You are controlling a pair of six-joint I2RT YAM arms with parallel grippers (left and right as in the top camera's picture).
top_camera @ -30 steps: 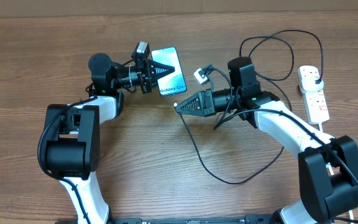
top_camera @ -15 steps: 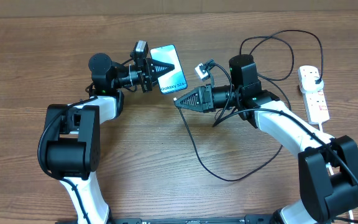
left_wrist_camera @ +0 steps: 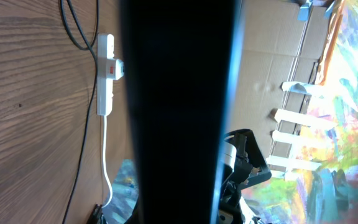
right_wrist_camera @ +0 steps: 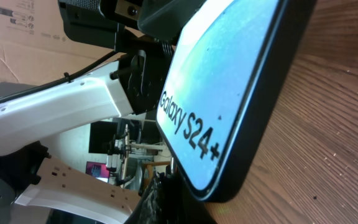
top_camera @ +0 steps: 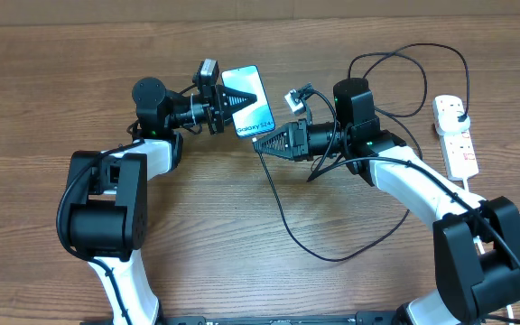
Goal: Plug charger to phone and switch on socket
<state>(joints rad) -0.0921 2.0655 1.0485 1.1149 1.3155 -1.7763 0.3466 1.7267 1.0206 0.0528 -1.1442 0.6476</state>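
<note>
Phone [right_wrist_camera: 229,81], lit, marked "Galaxy S24+"

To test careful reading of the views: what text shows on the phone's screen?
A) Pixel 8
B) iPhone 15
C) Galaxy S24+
C: the right wrist view shows dark letters reading Galaxy S24+ across the lit screen of the phone.

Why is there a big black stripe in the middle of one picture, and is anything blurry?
Left wrist view: that stripe looks like the phone, held so close to the lens that it shows dark and hides the middle; the socket beside it is sharp. Right wrist view: the phone's screen glows bright, lettering readable. Overhead view: even light, nothing blurry.
</note>
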